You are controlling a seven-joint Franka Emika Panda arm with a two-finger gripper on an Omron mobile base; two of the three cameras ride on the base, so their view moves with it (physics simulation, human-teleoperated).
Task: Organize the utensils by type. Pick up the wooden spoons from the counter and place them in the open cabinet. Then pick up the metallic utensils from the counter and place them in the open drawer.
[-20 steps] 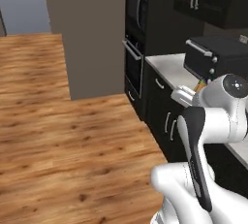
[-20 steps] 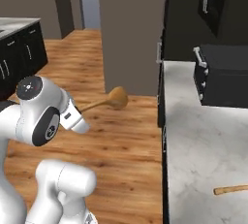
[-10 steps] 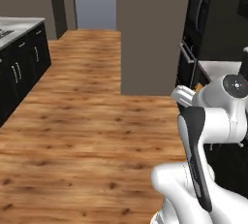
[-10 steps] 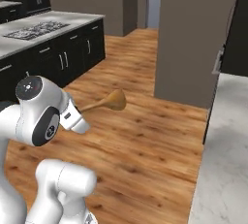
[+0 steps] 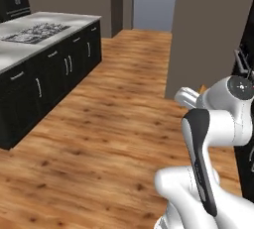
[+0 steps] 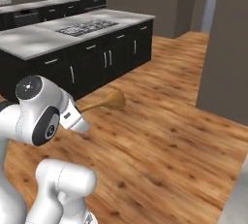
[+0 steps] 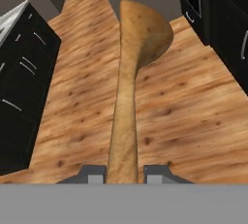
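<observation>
My gripper is shut on the handle of one orange-brown wooden spoon. The spoon runs straight away from the fingers, its round bowl out over the wooden floor. From the right base view the spoon's bowl sticks out sideways past the white arm, held in the air. A sliver of the white counter shows at the lower right edge. The metallic utensils, the open cabinet and the open drawer are out of view.
A black island with a grey top and a cooktop stands to the left, also seen in the right base view. A tall grey-brown wall block rises ahead on the right. Wooden floor lies open between them.
The whole picture has swept sideways, so the base has turned: oven wall and marble counter slid off to the right and the island came into view. The spoon stays in the gripper.
</observation>
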